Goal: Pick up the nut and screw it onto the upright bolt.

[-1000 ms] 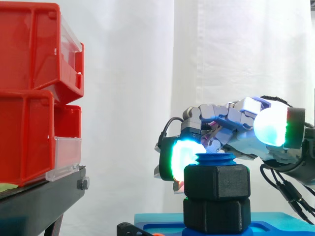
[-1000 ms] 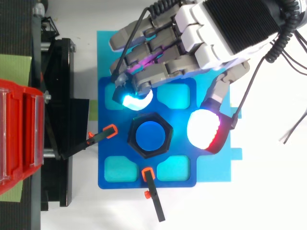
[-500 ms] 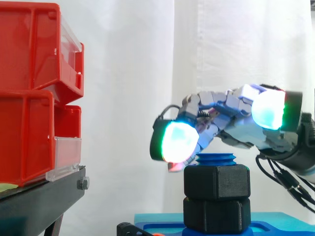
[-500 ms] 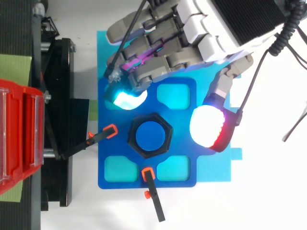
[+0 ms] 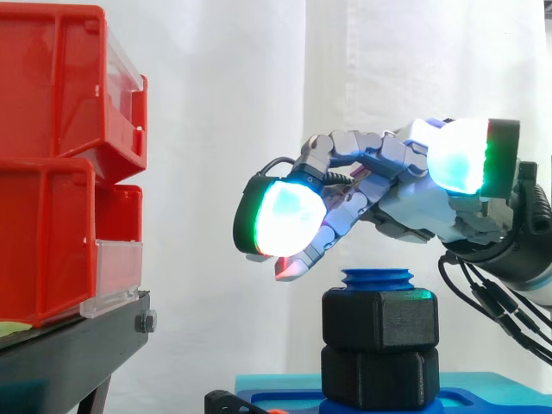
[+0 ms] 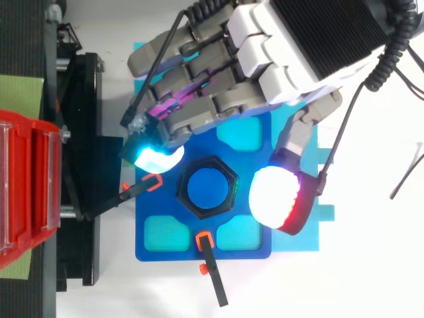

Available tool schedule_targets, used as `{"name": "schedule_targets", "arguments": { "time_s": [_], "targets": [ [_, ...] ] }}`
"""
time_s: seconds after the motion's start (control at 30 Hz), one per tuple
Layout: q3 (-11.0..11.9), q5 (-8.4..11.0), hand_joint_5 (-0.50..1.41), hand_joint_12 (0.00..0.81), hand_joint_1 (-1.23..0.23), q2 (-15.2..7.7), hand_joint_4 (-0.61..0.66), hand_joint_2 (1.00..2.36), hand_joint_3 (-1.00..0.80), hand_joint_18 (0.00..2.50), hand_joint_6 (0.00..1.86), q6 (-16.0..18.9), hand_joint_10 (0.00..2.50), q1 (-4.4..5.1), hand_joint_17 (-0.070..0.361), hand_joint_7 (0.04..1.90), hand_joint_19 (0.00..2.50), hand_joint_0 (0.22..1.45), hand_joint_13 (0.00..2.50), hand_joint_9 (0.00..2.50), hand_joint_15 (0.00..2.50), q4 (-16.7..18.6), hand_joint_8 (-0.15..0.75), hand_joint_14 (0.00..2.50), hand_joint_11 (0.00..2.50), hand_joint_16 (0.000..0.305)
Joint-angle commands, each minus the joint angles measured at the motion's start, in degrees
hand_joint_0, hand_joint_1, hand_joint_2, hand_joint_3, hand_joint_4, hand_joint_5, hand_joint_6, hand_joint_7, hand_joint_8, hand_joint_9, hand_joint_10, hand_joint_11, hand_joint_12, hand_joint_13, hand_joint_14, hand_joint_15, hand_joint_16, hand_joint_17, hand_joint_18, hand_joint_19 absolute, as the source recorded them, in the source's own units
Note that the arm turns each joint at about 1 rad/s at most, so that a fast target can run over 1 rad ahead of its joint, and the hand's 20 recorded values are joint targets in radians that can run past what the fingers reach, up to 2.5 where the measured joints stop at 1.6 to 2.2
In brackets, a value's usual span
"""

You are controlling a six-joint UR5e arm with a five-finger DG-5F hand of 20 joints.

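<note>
Black nut [image 5: 379, 319] on bolt [image 5: 377, 279], hand [image 5: 414, 207] lifted higher (fingers [image 5: 289, 217] empty)

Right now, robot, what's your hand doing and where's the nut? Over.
Hand open, hovering above the nut, holding nothing. Nut sits on the upright blue bolt, bolt tip showing on top. Nothing between hand and nut.

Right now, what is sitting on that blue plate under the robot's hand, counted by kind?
On the blue plate:
Black hex nuts, stacked on the bolt: 2
Blue bolt, upright: 1
Orange-tipped clamps at the plate's edges: 2
Total: 5
</note>
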Motion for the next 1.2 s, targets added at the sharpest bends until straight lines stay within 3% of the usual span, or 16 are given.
{"name": "schedule_targets", "arguments": {
  "time_s": [0.0, 0.5, 0.7, 0.87, 1.17],
  "targets": [
    [0.04, 1.29, -0.08, 0.221, -0.13, 0.00, 0.21, 1.00, -0.50, 0.53, 0.50, -0.27, 0.00, 0.71, 0.067, 0.84, 0.10, 0.49, 0.77, 0.92, 0.00, -0.82, 0.249, 0.00, 0.00, 0.030],
    [-0.31, 3.84, -0.12, 0.233, -0.14, -0.09, 0.18, 1.00, -0.50, 0.31, 0.50, -1.76, 0.00, 3.08, 0.066, 0.64, 0.02, 0.48, 0.57, 0.76, 0.00, -4.16, 0.210, 0.00, 0.00, 0.029],
    [-1.02, 3.84, -0.11, 0.248, -0.14, -0.09, 0.20, 1.00, -0.50, 0.24, 0.50, -1.85, 0.00, 3.26, 0.065, 0.76, 0.00, 0.48, 0.52, 0.74, 0.00, -3.98, 0.215, 0.00, 0.00, 0.029],
    [-2.95, 3.84, -0.10, 0.252, -0.15, -0.09, 0.20, 1.00, -0.50, 0.24, 0.50, -1.85, 0.00, 3.35, 0.065, 0.77, 0.00, 0.48, 0.53, 0.74, 0.00, -2.40, 0.217, 0.00, 0.00, 0.029],
    [-2.95, 3.75, -0.10, 0.251, -0.15, -0.09, 0.20, 1.00, -0.50, 0.24, 0.50, -1.76, 0.00, 2.82, 0.066, 0.76, 0.00, 0.48, 0.53, 0.75, 0.00, -2.58, 0.223, 0.00, 0.00, 0.030]
  ]
}}
